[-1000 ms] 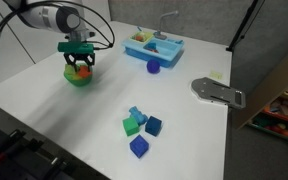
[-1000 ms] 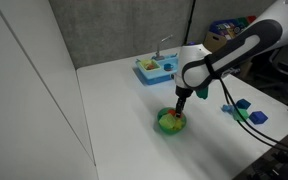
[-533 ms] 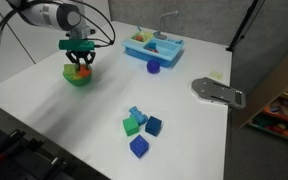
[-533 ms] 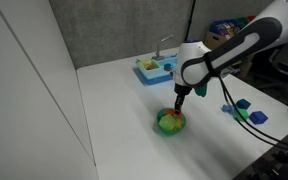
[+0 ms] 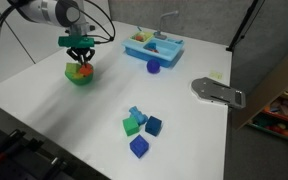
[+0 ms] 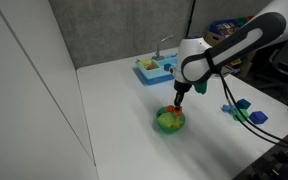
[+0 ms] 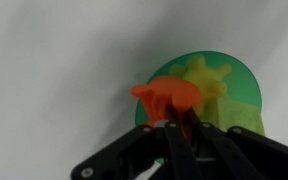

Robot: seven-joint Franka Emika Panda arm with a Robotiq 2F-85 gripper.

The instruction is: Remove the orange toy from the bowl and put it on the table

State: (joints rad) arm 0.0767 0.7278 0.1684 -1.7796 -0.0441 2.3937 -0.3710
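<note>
My gripper [image 7: 176, 122] is shut on the orange toy [image 7: 164, 98], whose top shows just past the black fingertips in the wrist view. The toy is still in the green bowl [image 7: 240, 92], at its rim; a yellow-green piece [image 7: 208, 78] still lies inside. In both exterior views the gripper [image 5: 81, 63] [image 6: 179, 105] stands right over the bowl [image 5: 78, 78] [image 6: 170, 122] with the orange toy [image 5: 81, 69] [image 6: 177, 108] between its fingers. The bowl sits on the white table [image 5: 104, 95].
A light-blue toy sink [image 5: 152, 46] with a purple piece [image 5: 153, 67] before it stands at the back. Several blue and green blocks [image 5: 140, 126] lie near the front. A grey flat tool [image 5: 216, 91] lies by the table's edge.
The jaws have closed on the orange toy, and the gripper has lifted slightly with it, still inside the bowl.
</note>
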